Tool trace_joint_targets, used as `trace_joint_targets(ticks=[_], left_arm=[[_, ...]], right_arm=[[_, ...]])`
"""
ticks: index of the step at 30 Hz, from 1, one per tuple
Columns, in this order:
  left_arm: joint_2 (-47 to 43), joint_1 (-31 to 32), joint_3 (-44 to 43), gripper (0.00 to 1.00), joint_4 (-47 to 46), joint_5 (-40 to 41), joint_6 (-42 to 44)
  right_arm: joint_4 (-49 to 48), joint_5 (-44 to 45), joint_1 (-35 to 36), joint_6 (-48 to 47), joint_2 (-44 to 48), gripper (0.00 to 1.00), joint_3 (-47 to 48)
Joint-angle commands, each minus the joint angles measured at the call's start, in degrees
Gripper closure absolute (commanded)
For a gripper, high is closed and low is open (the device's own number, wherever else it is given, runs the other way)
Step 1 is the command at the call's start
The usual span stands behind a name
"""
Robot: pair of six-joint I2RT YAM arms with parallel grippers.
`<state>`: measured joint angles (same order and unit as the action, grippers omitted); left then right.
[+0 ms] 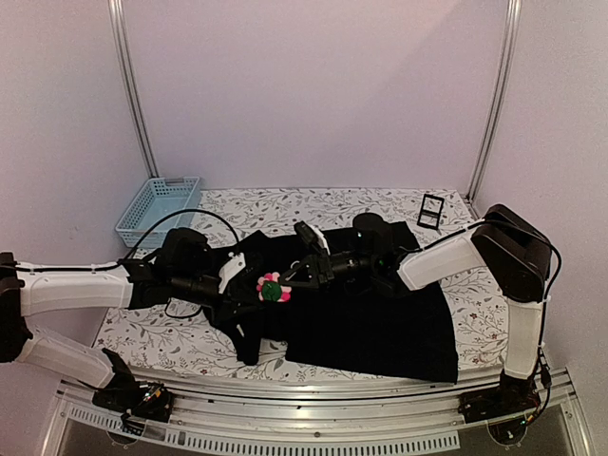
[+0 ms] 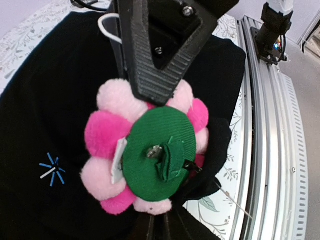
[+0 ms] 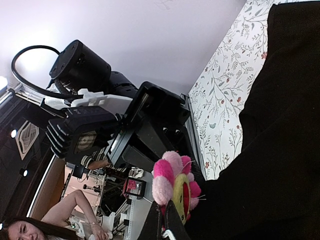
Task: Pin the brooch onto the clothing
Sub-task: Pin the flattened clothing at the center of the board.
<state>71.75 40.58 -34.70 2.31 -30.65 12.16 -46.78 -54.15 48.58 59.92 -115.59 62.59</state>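
The brooch, pink petals round a yellow centre, hangs just over the left part of the black clothing. My right gripper is shut on its edge; one of its fingers covers the upper petals. The left wrist view shows the brooch's green back. Its pin passes through a raised fold of the clothing, and the needle tip sticks out. My left gripper sits under the brooch, fingers together on that fold. In the right wrist view the brooch stands above my closed right gripper.
A blue star emblem marks the shirt left of the brooch. A light-blue basket stands at the back left of the flowered table, a small black stand at the back right. A metal rail runs along the near edge.
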Motion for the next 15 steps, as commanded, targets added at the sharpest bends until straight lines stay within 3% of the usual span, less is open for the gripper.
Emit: trace_joint_targets(ticks=[1, 6, 15], left_arm=[[0.41, 0.66, -0.06, 0.99, -3.84, 3.35, -3.39], [-0.52, 0.64, -0.72, 1.00, -2.49, -1.87, -4.07], [-1.40, -1.46, -2.12, 1.00, -5.42, -1.76, -11.94]], right_arm=[[-0.94, -0.35, -0.45, -0.42, -0.74, 1.00, -0.22], [-1.28, -0.04, -0.47, -0.33, -0.99, 1.00, -0.13], [-1.96, -0.03, -0.25, 0.93, -2.02, 1.00, -0.66]])
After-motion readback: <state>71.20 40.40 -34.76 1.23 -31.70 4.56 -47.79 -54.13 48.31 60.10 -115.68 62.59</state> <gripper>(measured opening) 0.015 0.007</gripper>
